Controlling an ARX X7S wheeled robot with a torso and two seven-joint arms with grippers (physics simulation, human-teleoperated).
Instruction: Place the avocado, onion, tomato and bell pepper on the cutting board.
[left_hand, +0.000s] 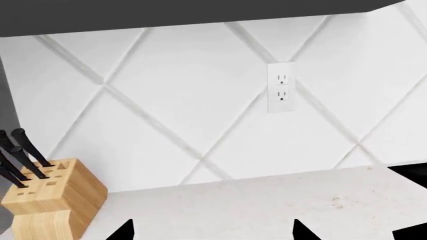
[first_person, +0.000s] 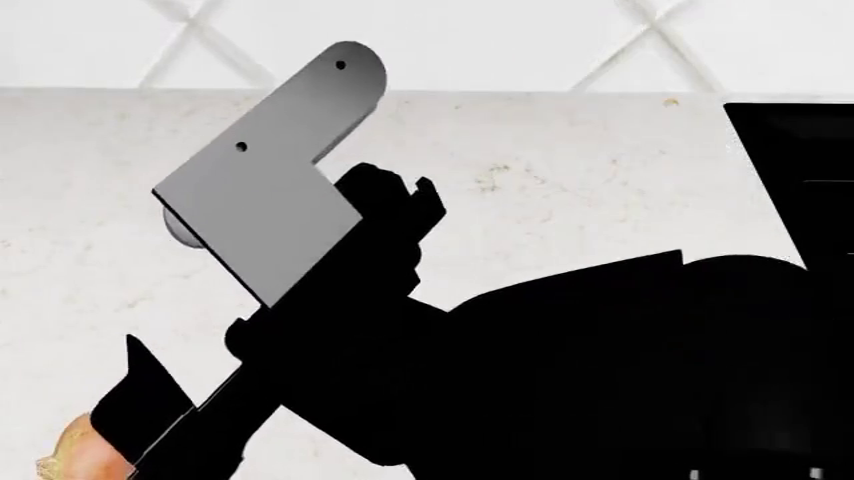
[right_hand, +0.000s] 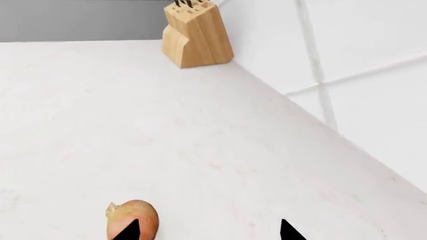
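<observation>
Right gripper (right_hand: 208, 231) spread open high above the counter (right_hand: 200, 125), fingertips still well away from the onion (right_hand: 133, 220). Reaching for the pick; next, centring over the bulb, then closing. Left gripper (left_hand: 213, 231) likewise open, empty. Cutting board unseen.

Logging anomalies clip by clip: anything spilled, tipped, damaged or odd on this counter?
Nothing stands out. The knife block stands upright by the tiled wall, the onion lies whole on the clean counter, and no spill shows. The arms hide much of the head view.
</observation>
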